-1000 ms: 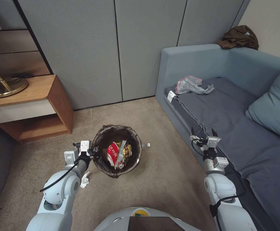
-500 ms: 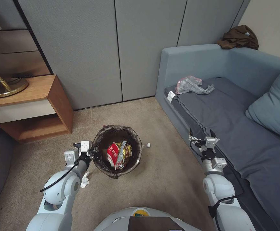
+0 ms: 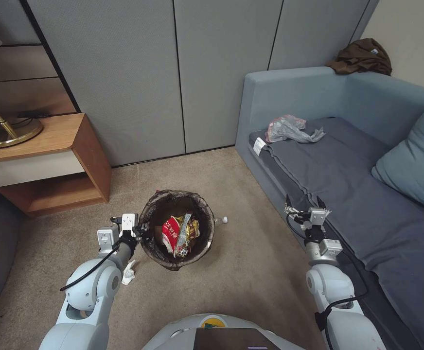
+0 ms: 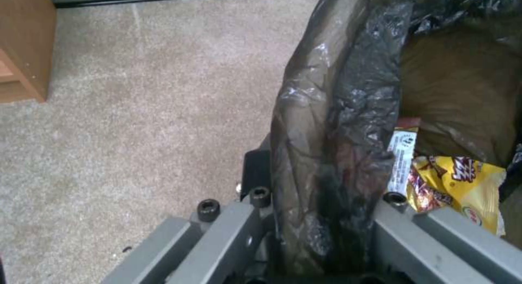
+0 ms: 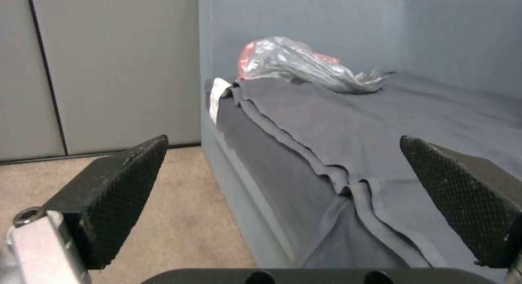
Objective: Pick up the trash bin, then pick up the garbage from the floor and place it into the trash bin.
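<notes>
Right now your biggest landmark is the blue-grey fabric sofa point(image 3: 367, 160) along your right side, with a crumpled clear-and-red plastic bag point(image 3: 290, 129) lying on its dark seat cover. Next in size is the small round trash bin with its dark bag liner point(image 3: 177, 228), sitting on the beige carpet point(image 3: 251, 253) directly ahead and slightly to your left. Your left gripper point(image 3: 141, 231) is clamped on that bin's near-left rim; in the left wrist view the fingers point(image 4: 228, 231) straddle the liner-wrapped wall point(image 4: 332, 153), one outside and one inside. Red-and-white and yellow snack bags point(image 3: 178, 233) are already inside.

Your right gripper point(image 3: 305, 206) hangs over the sofa's front edge with its jaws spread wide and nothing between them.

What matters for the next reach, as I judge it: a clear bottle with a white cap point(image 3: 221, 220) lies on the carpet touching the bin's right side, mostly hidden behind it, with its cap end pointing right toward the sofa. It sits between the bin and your right gripper, so the free right arm is the one to use. A crumpled white tissue point(image 3: 128, 273) lies just beside your left forearm, on the near side of the bin.
</notes>
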